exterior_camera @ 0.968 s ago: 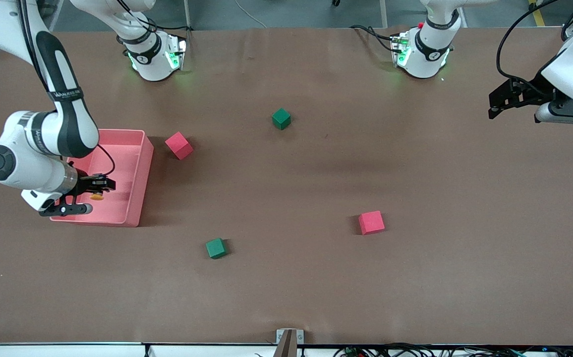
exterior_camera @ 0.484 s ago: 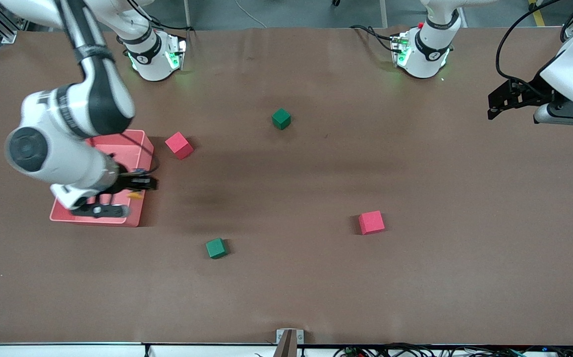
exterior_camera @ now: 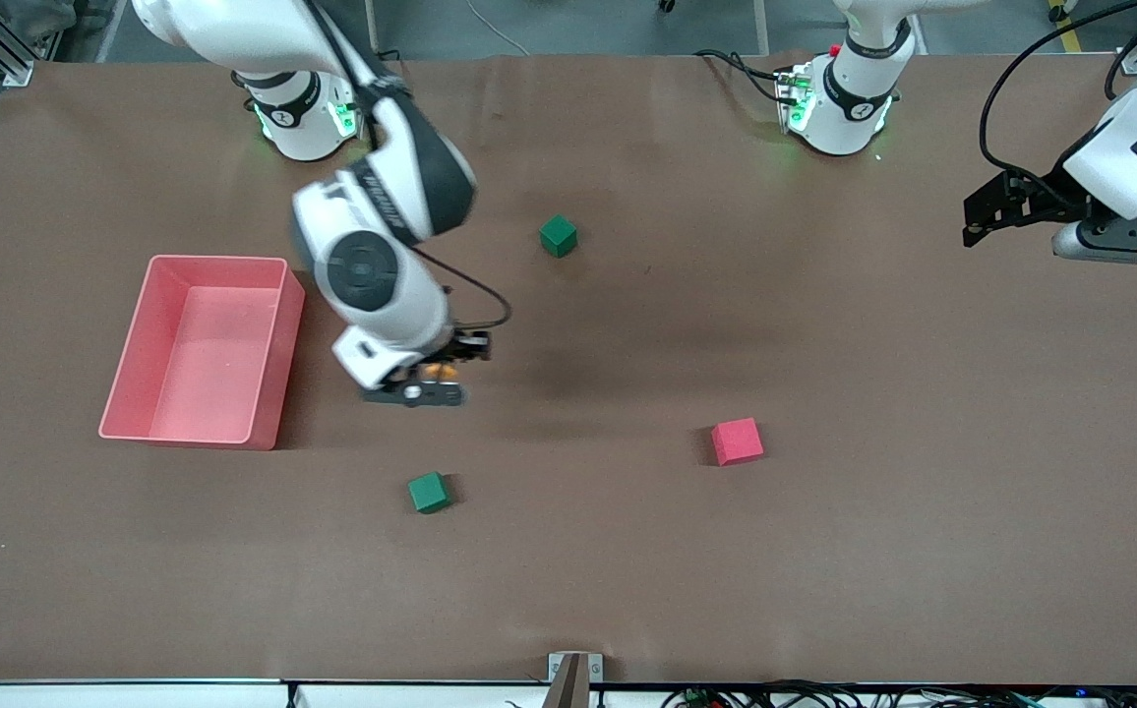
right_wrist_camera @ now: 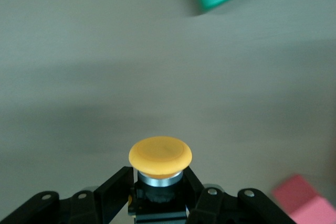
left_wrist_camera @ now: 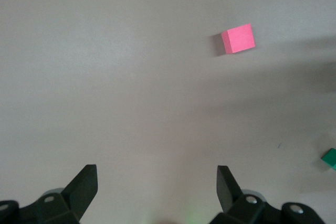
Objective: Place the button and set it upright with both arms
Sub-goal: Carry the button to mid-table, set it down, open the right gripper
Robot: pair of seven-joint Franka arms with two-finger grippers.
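Observation:
My right gripper (exterior_camera: 439, 374) is shut on the button (exterior_camera: 443, 371), which hangs over bare brown table beside the pink bin. In the right wrist view the round orange cap (right_wrist_camera: 160, 157) sticks out past the gripper (right_wrist_camera: 160, 199), whose fingers (right_wrist_camera: 113, 187) clamp the black body just under a silver ring. My left gripper (exterior_camera: 969, 221) waits in the air over the left arm's end of the table. Its fingers (left_wrist_camera: 86, 182) stand wide apart, open, with nothing between them (left_wrist_camera: 156, 188).
A pink bin (exterior_camera: 273, 344) lies toward the right arm's end. One green cube (exterior_camera: 558, 236) sits near the bases, another (exterior_camera: 428, 492) nearer the camera. A red cube (exterior_camera: 737, 441) lies past the middle. The left wrist view shows a red cube (left_wrist_camera: 239, 39).
My right arm has lifted the button out of the pink bin and carried it toward the table's middle. It now covers the red cube beside the bin. The left arm has barely shifted.

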